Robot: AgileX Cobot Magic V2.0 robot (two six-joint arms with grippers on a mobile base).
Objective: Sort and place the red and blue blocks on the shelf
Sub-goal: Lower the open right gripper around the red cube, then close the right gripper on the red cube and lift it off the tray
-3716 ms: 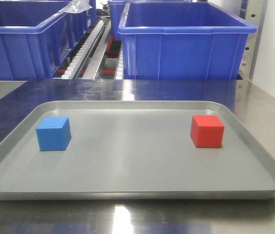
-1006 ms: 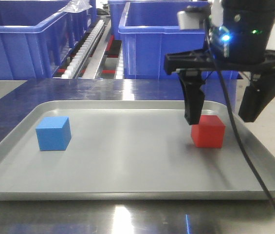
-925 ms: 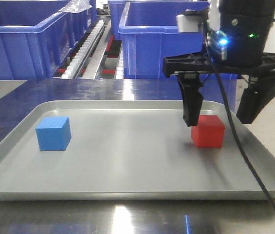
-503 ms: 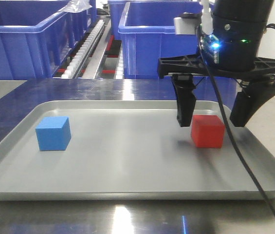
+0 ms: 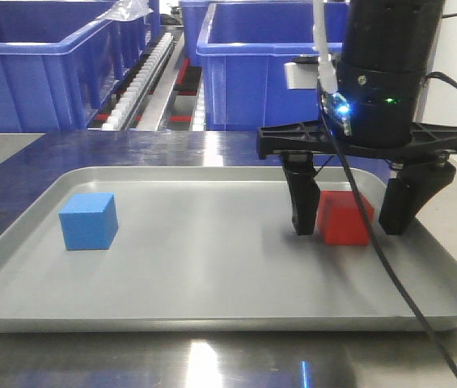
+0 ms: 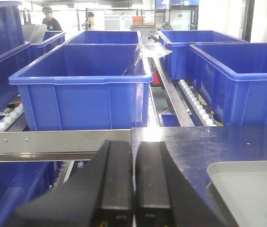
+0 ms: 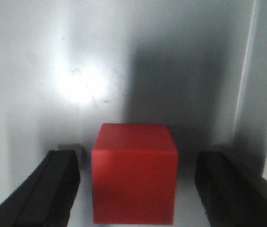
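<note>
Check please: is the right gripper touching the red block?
Apart. The right wrist view shows tray between the red block and each finger of the right gripper.

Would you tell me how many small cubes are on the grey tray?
2: the blue block at the tray's left, the red block at its right between the open fingers of the right gripper. None appears hidden.

Bright red block [image 5: 344,218] and mid-blue block [image 5: 88,221], both plain — matte grey tray [image 5: 212,275], black right gripper [image 5: 348,229], deep blue bins [image 5: 309,73], silvery steel tabletop [image 5: 228,360].
</note>
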